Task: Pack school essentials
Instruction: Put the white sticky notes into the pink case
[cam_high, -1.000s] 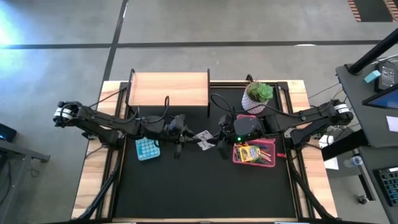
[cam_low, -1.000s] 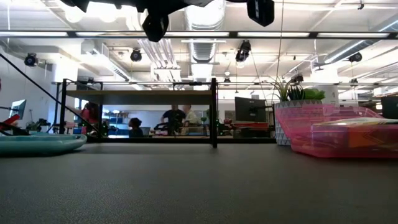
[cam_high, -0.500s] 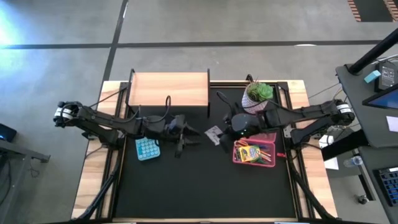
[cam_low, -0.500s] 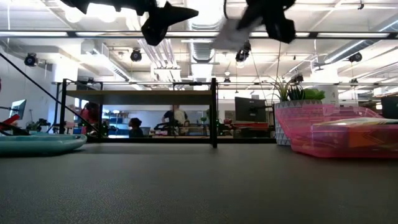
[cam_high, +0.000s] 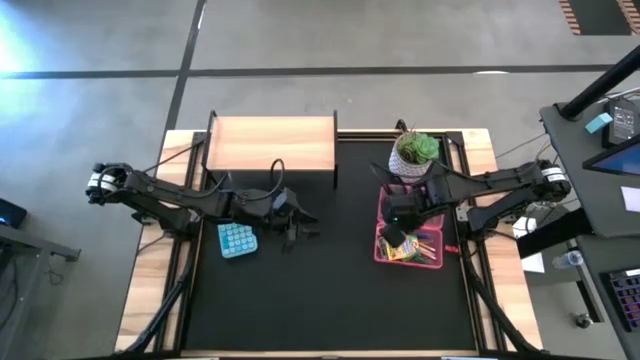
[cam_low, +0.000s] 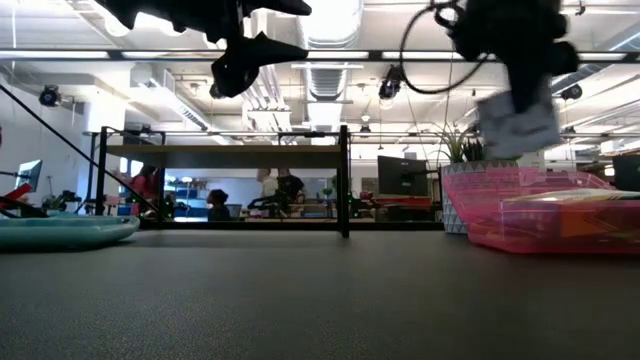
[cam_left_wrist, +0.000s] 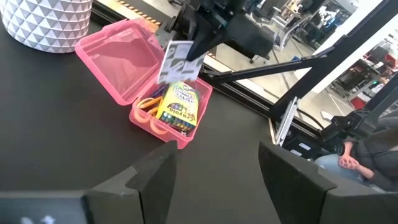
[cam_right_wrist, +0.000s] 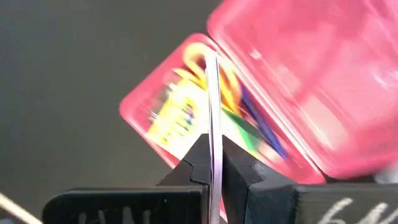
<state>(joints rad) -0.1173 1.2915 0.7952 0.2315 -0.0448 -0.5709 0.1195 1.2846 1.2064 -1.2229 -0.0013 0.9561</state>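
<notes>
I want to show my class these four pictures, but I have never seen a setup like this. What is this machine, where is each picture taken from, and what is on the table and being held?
It is a robot with two dark arms at a black table, each ending in a two-finger gripper. One picture looks straight down, one looks level from the tabletop, and two come from cameras on the arms' wrists.

On the table sit an open pink case holding a crayon box, scissors and pens, a potted plant, a wooden shelf and a teal tray with round cups.

The right gripper is shut on a small white patterned card, held on edge above the case. The left gripper hovers open and empty over the table's middle.
</notes>
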